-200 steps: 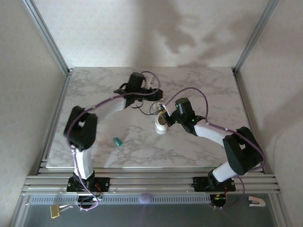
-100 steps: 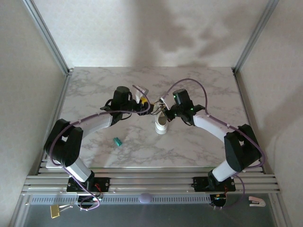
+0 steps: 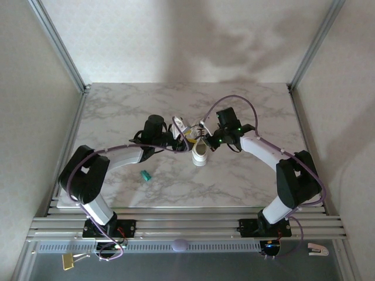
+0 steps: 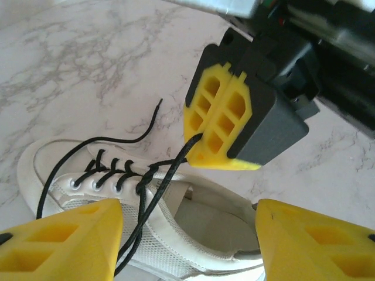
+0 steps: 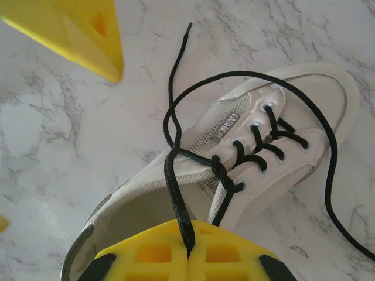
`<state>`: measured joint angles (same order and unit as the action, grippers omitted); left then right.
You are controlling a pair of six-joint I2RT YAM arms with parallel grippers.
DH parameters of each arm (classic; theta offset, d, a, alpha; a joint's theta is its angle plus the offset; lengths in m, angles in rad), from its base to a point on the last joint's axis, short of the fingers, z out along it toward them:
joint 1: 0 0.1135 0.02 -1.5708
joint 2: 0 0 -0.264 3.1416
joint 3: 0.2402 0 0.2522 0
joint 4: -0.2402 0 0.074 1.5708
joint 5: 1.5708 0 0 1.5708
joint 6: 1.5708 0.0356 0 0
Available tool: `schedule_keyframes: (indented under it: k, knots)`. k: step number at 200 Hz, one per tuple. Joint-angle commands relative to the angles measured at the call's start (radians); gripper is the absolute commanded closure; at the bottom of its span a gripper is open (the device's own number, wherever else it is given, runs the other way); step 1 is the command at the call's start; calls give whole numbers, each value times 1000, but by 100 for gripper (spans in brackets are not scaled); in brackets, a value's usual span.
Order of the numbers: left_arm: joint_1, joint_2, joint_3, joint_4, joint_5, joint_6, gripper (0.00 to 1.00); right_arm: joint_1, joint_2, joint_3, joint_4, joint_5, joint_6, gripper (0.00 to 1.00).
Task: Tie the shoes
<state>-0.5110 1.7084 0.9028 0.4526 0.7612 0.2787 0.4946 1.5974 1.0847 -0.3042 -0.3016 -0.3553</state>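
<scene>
sneaker: white low-top, flat on the worktop, mid-table, between both arms' tips
right gripper: pads pressed together, pinching one black lace strand above the shoe's opening
held strand: runs up from a twisted crossing at the top eyelets
left gripper: jaws wide apart, nothing in them, hovers over the sneaker, facing the right gripper, near it
other strand: slack, loops past the toe onto the worktop
teal object: on the worktop, well apart from the sneaker, left side
</scene>
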Motion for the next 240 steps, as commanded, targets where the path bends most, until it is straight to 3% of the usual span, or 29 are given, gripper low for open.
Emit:
schedule_keyframes:
  k: [1,138,172,200,218,240]
  knots:
    - [-1,41,55,25,62,41,40,-13,12,27,-29,-80,-1,100]
    - [-3,169,181,-80,97,76,56,-21,3,26,-28,-111,7,100]
    - [-6,177,193,-89,109,77,72,-22,7,25,-23,-111,12,100]
    - [-6,173,188,-91,110,79,100,-21,5,23,-13,-104,20,100]
    - [-6,165,169,-69,103,60,100,-21,-15,5,17,-80,40,100]
    - [-4,151,131,10,74,-12,100,-27,-81,-59,111,5,95,74]
